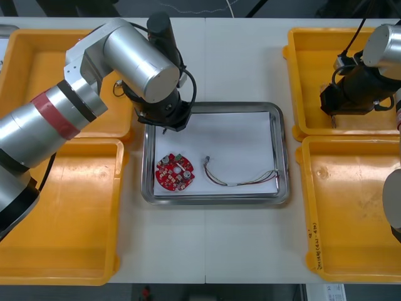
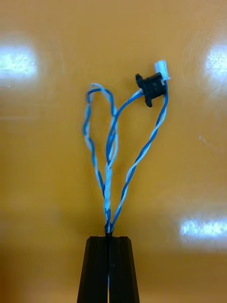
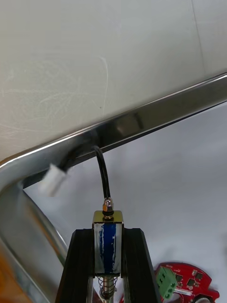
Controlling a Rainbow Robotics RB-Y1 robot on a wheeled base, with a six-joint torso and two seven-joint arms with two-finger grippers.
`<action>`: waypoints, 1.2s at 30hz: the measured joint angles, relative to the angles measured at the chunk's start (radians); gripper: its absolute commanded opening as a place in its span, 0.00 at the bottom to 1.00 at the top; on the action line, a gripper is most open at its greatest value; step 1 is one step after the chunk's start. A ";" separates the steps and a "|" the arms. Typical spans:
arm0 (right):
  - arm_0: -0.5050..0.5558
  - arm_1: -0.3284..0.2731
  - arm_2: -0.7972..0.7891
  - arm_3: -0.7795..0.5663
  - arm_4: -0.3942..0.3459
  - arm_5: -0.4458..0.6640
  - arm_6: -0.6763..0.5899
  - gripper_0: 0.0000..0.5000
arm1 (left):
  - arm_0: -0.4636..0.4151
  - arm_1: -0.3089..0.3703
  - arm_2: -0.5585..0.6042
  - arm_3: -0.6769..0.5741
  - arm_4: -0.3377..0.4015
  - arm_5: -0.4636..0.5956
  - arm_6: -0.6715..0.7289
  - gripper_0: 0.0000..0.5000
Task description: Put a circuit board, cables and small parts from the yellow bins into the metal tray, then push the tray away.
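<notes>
My left gripper is shut on a small metal part with a blue stripe, a spring and a black lead ending in a white plug. It hangs over the far left corner of the metal tray, where the left gripper hides the part. On the tray's white inside lie a round red circuit board and a red and yellow cable. My right gripper is shut on a twisted blue and white cable with a black connector, above the floor of the far right yellow bin.
Two yellow bins stand at each side of the tray: the near left bin and near right bin show bare floors. The left arm covers much of the far left bin. Light table surface lies beyond the tray.
</notes>
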 measured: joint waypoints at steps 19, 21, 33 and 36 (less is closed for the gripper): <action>0.009 -0.001 -0.040 -0.324 0.011 0.317 0.000 0.00 | 0.005 0.000 -0.032 0.010 0.011 -0.017 0.000 1.00; 0.010 -0.002 -0.042 -0.357 0.011 0.346 0.000 0.00 | 0.005 0.000 -0.032 0.010 0.011 -0.017 0.000 1.00; 0.013 -0.009 -0.042 -0.547 0.013 0.415 0.001 0.00 | 0.007 0.000 -0.028 0.008 0.018 -0.017 0.000 1.00; 0.014 -0.010 -0.042 -0.583 0.006 0.417 0.019 0.00 | 0.007 0.001 -0.010 -0.005 0.026 -0.014 0.000 1.00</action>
